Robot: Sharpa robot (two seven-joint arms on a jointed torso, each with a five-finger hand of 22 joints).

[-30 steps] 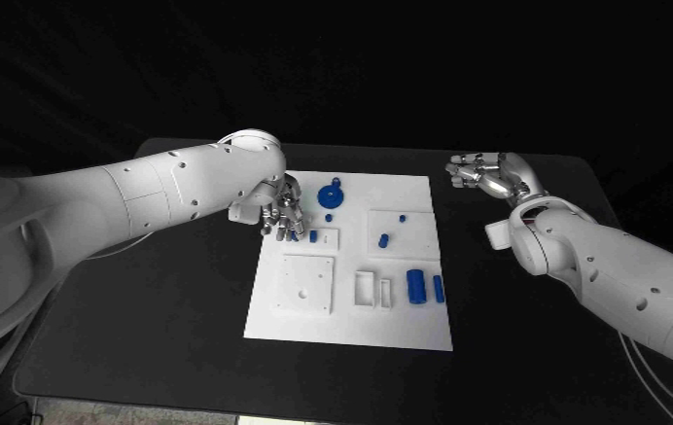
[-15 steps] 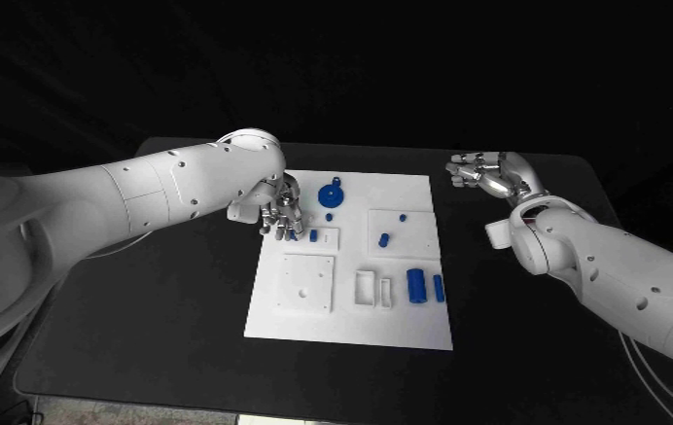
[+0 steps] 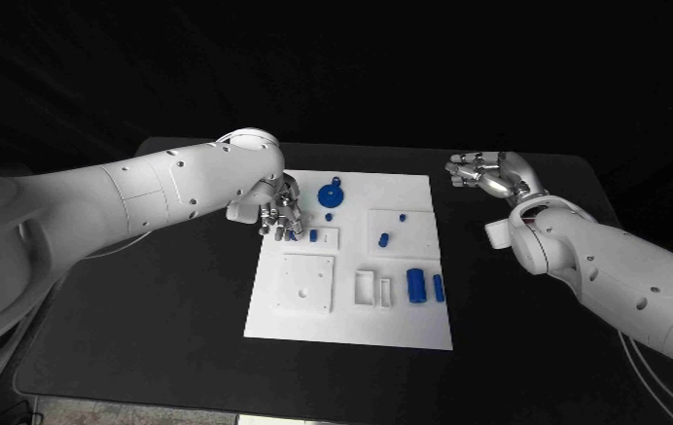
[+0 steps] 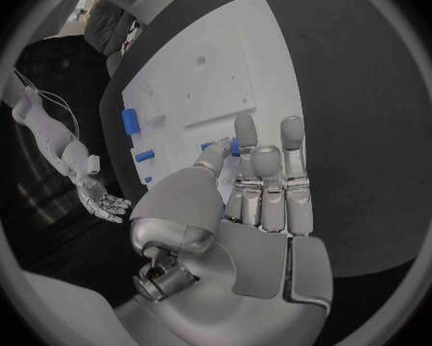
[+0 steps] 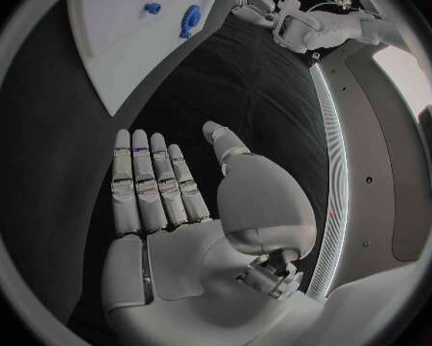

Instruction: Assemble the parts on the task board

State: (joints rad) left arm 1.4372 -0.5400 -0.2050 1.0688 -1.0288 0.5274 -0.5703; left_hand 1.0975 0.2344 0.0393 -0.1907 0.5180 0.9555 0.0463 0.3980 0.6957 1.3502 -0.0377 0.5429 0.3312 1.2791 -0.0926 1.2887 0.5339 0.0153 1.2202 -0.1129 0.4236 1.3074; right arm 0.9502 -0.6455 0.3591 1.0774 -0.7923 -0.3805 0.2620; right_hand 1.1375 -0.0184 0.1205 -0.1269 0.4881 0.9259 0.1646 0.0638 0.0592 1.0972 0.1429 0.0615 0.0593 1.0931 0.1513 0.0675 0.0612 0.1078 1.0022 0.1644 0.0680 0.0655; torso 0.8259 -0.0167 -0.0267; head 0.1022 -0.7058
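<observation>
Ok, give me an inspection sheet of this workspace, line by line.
Surface: matte black table, bearing the flat white task board.
Job's things: small blue parts on the board: round disc, two cylinders lying on their sides, several small pegs.
Clutter: nothing seen.
Hands: left silver hand over the board's left edge, fingertips at a small blue peg; grip unclear. Right silver hand off the board, fingers straight, holding nothing.
Cables: thin wires along the right arm.
Surroundings: dark.
</observation>
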